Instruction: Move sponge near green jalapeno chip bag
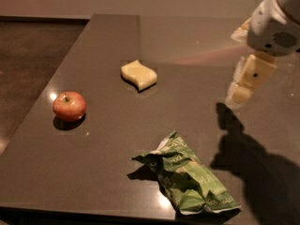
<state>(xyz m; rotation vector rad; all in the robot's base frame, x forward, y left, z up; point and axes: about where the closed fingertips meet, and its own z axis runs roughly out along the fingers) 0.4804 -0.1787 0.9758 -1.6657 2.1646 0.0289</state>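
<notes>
I see the gripper hanging above the right side of the table, well apart from every object on it. The surface between it and the sponge is bare, so nothing blocks a path from the right. The green jalapeno chip bag lies near the front edge. The strip between sponge and bag is open. The apple sits well left of both.

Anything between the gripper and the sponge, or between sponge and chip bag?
Nothing visible. The gripper hangs at picture right, only bare tabletop between it and the sponge. Sponge to green jalapeno chip bag is bare too; the apple sits off to the left.
</notes>
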